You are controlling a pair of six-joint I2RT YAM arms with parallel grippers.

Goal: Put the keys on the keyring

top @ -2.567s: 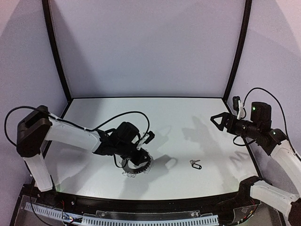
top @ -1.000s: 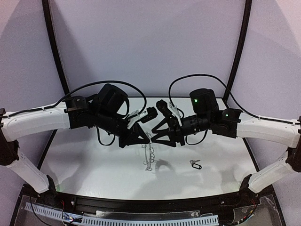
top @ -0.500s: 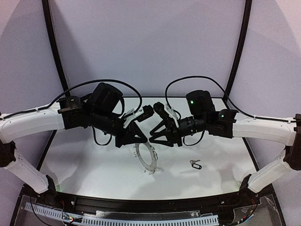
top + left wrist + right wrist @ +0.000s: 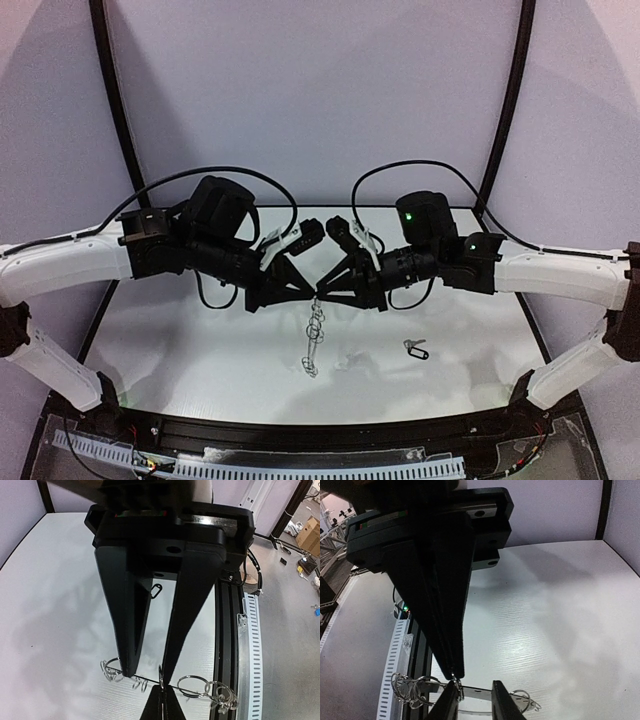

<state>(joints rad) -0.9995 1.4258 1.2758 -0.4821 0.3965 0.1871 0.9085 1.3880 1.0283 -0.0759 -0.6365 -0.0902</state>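
Dead centre of the overhead view, both arms meet tip to tip above the tabletop (image 4: 200,330), and the keyring (image 4: 314,338) dangles edge-on right beneath them! The left pincer is clamped tight on the keyring's rim, while the right pincer has its fingers (image 4: 125,630) apart astride that rim, though whether they bite I cannot tell. Lower right of centre, the key (image 4: 416,349) lies flat on the tabletop, well apart from the keyring.

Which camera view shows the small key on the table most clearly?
Top external: the key lies in the open on the table. The left wrist view shows the key tiny and far off; the right wrist view does not show it.
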